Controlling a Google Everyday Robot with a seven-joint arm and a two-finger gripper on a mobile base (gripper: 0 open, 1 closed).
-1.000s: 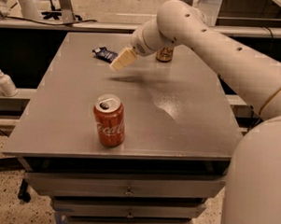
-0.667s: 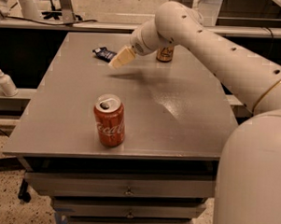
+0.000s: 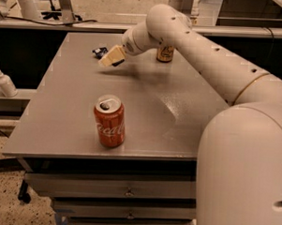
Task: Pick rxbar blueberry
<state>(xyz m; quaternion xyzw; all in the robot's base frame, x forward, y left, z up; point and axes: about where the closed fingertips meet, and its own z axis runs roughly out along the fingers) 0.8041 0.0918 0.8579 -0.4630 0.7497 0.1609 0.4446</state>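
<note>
The rxbar blueberry is a small dark flat bar lying near the far left part of the grey table. My gripper hovers just to the right of it, above the table, its pale fingers pointing left and down and partly covering the bar's middle. A red cola can stands upright near the table's front edge. A gold can stands at the back, partly behind my arm.
My large white arm stretches from the lower right across the table's right side. A white bottle stands on a lower ledge at the left. Drawers sit under the table front.
The gripper has dropped slightly and moved a little closer to the bar. The cans and the bar have not moved.
</note>
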